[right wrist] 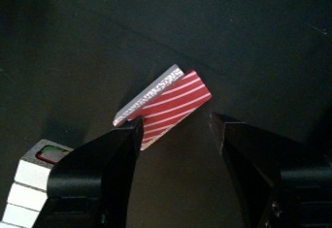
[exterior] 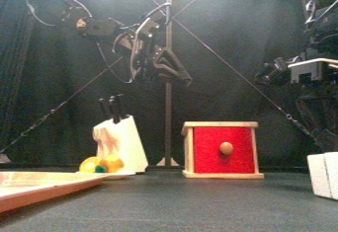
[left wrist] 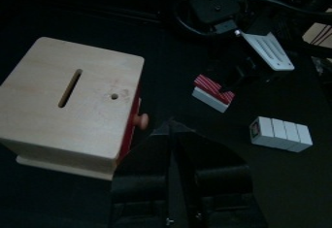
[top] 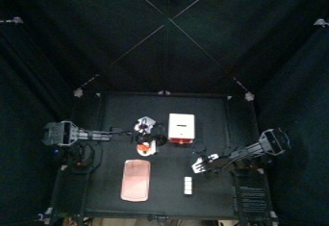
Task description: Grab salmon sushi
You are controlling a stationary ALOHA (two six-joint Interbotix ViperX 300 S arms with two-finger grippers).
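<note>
The salmon sushi [right wrist: 165, 107], a red piece with white stripes on a pale base, lies flat on the black table. My right gripper [right wrist: 173, 125] hangs low over it, open, one jaw on either side and neither touching it. The left wrist view shows the same sushi [left wrist: 215, 89] beyond a wooden box. My left gripper [left wrist: 172, 146] is raised above the table beside that box, its jaws shut on nothing. From above, the right gripper [top: 205, 161] sits right of the table's middle and the left gripper [top: 142, 127] sits left of it.
A wooden box [left wrist: 72, 96] with a slotted top and red front [exterior: 222, 149] stands mid-table. A white block [left wrist: 282, 132] lies near the sushi. A pink board [top: 137, 180] lies at the front left. A white knife block [exterior: 119, 142] has small fruit beside it.
</note>
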